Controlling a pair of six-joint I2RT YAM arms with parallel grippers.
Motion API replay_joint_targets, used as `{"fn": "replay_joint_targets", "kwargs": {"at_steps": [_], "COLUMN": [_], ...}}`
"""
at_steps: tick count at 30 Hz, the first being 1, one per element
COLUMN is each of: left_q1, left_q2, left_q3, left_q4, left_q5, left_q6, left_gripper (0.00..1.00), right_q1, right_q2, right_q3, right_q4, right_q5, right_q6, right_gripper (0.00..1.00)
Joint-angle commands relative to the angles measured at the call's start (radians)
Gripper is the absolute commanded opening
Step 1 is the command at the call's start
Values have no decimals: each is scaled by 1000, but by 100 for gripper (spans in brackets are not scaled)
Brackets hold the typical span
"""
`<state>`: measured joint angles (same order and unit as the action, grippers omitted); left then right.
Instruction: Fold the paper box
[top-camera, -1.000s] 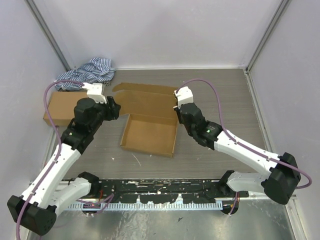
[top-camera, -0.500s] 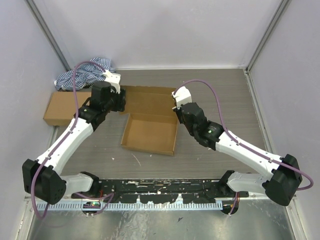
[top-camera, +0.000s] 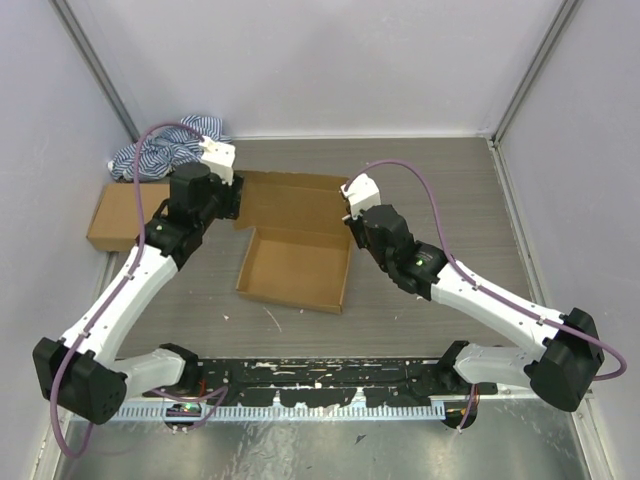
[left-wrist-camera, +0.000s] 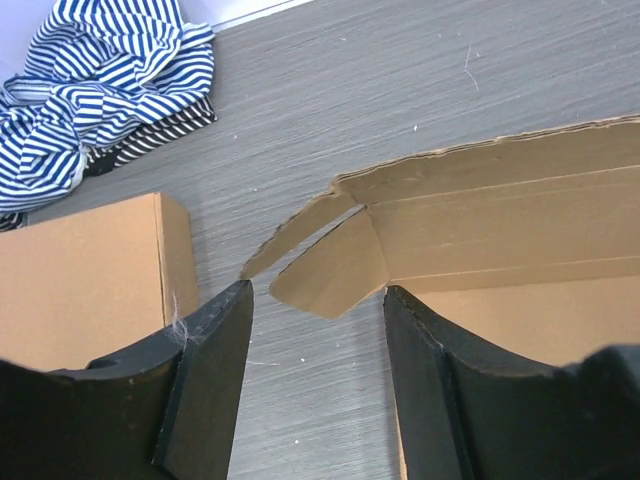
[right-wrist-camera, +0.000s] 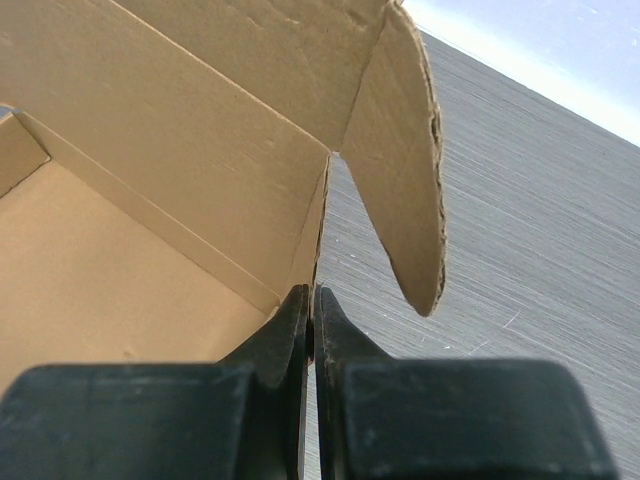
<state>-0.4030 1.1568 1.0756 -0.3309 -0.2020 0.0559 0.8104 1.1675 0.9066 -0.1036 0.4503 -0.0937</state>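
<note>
The paper box (top-camera: 295, 265) lies in the middle of the table as a shallow brown tray, its lid panel (top-camera: 295, 200) spread out behind it. My right gripper (top-camera: 350, 223) is shut on the tray's right side wall; in the right wrist view the thin cardboard edge (right-wrist-camera: 322, 215) runs up from between the closed jaws (right-wrist-camera: 311, 300), and a rounded tab (right-wrist-camera: 405, 150) hangs beside it. My left gripper (top-camera: 232, 205) hovers open at the box's back left corner. In the left wrist view its fingers (left-wrist-camera: 215, 350) straddle bare table just below a loose corner flap (left-wrist-camera: 330, 270), touching nothing.
A ready-made brown cardboard box (top-camera: 120, 215) sits at the left wall, also in the left wrist view (left-wrist-camera: 80, 270). A blue-white striped cloth (top-camera: 165, 150) is bunched in the back left corner. White walls close in three sides.
My left arm has moved slightly back, still at the paper box's back left corner. The paper box has slid slightly left. The right gripper keeps its grip.
</note>
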Motion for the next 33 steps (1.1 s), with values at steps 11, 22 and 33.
{"fn": "replay_joint_targets", "kwargs": {"at_steps": [11, 22, 33], "left_q1": [-2, -2, 57], "left_q2": [72, 59, 75], "left_q3": [10, 11, -69], "left_q4": [1, 9, 170], "left_q5": [38, -185, 85], "left_q6": [39, 60, 55], "left_gripper": [50, 94, 88], "right_q1": [0, -2, -78], "right_q2": [0, 13, 34], "right_q3": [63, 80, 116], "right_q4": [-2, -28, -76], "right_q5": [-19, -14, -179], "right_q6": [-2, 8, 16], "right_gripper": [5, 5, 5]}}
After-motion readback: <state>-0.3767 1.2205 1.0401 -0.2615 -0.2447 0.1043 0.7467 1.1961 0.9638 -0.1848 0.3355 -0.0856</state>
